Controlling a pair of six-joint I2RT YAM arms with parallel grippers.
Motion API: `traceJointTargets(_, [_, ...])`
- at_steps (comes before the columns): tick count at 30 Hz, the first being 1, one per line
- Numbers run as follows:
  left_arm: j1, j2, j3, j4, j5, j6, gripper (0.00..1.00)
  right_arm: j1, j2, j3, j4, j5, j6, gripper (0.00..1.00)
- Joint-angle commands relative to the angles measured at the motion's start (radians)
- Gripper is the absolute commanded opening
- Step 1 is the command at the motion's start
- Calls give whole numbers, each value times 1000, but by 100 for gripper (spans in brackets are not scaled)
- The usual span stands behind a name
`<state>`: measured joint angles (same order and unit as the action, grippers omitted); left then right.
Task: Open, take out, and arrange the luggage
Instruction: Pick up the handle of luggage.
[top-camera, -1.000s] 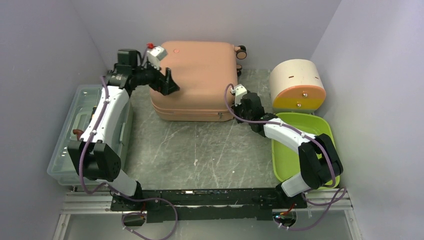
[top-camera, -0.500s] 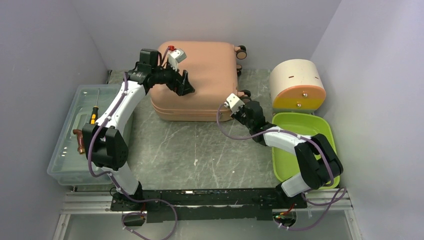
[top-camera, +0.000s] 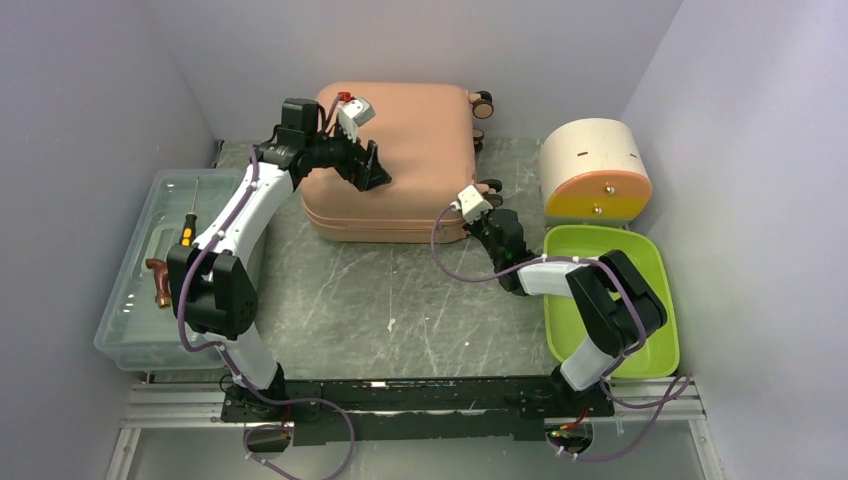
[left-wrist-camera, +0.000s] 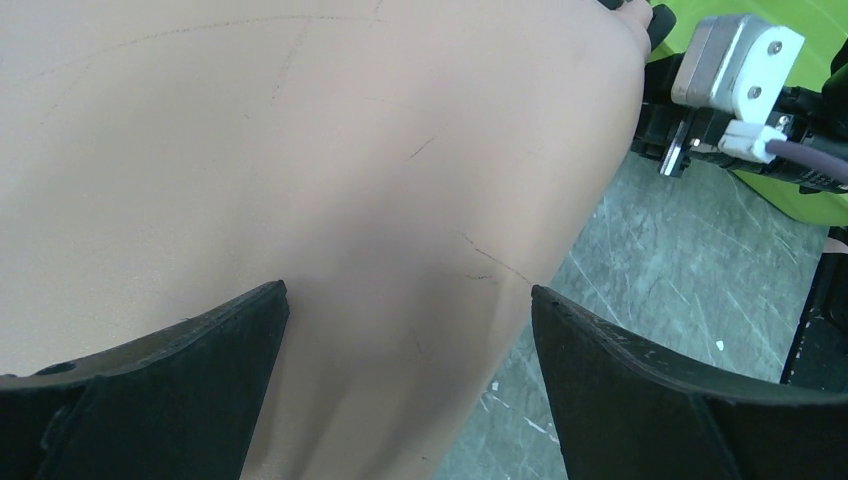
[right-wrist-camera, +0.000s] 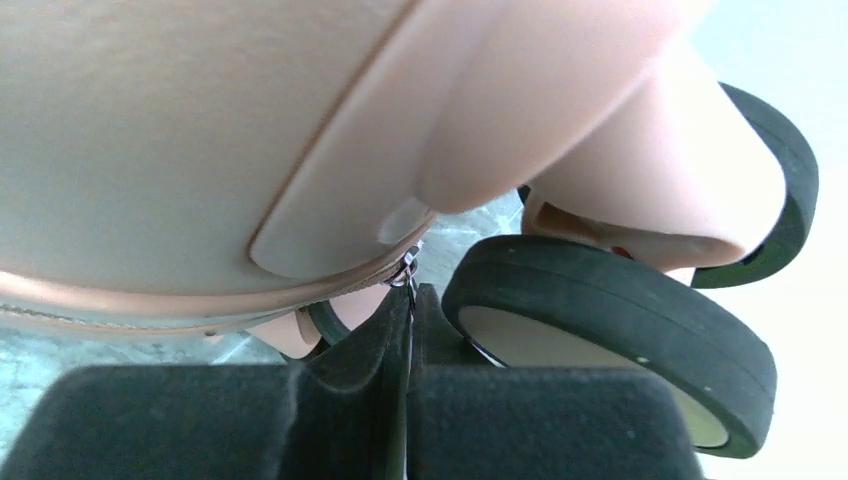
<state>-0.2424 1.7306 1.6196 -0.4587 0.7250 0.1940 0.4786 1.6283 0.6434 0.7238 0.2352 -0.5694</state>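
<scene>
At the far side of the table (top-camera: 400, 300), we found the luggage (top-camera: 410, 150) lying flat and closed, with its wheels (right-wrist-camera: 610, 340) turned to the right. It sat between a clear bin (top-camera: 125, 335) on the left and a lime-green tray (top-camera: 562, 335) on the right.

The left gripper (top-camera: 372, 170) was poised over the left part of the upper shell. Its jaws were spread as wide as they go and held nothing. We could not tell from the wrist view whether the fingers touched the shell.

The right gripper (right-wrist-camera: 408, 300) was low at the near right corner of the case, just beside the lower wheel, with its jaws fully closed. A small metal zip pull (right-wrist-camera: 405, 270) sat at their tips on the seam and appeared to be pinched between them. The contact was too small to confirm beyond doubt.

We judged that the opening step was in hand, specifically the start of unzipping. With the shell shut, neither taking out nor arranging could be said to have begun.

In our judgement, the next move called for the right arm to draw the pull along the seam, following the rounded corner without losing so small a purchase. The left gripper was placed to bear down on the shell and keep the case from sliding with the pull.
</scene>
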Motion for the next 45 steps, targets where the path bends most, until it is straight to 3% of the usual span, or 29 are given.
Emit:
traceJointTargets(1, [-5,13,-56,-124,-38,-15,99,-93,-25,46,14,188,129,0])
traceJointTargets(7, [-5,4,-49,-127,-33,-16,99,-107,-5,133,-146,126,157,2])
traceJointTargets(12, [-3,-18,2,-166,-44,-13,99,-123,-86,251,-508,-36,170,37])
traceJointTargets(17, [19,-66,80,-226,-73,-9,99,-139,-212,344,-850,-242,172,58])
traceJointTargets(19, [47,-91,95,-234,-89,-20,99,-142,-262,387,-954,-289,165,61])
traceJointTargets(27, [188,-169,78,-269,-164,-24,99,-148,-325,592,-1190,-427,4,90])
traceJointTargets(34, [283,-217,-79,-239,-175,-5,99,-150,-107,836,-1329,-430,-85,92])
traceJointTargets(41, [358,-220,-125,-258,-96,2,99,-150,126,1077,-1546,-515,-174,93])
traceJointTargets(45, [373,-238,-158,-247,-75,8,99,-150,199,1148,-1677,-563,-209,83])
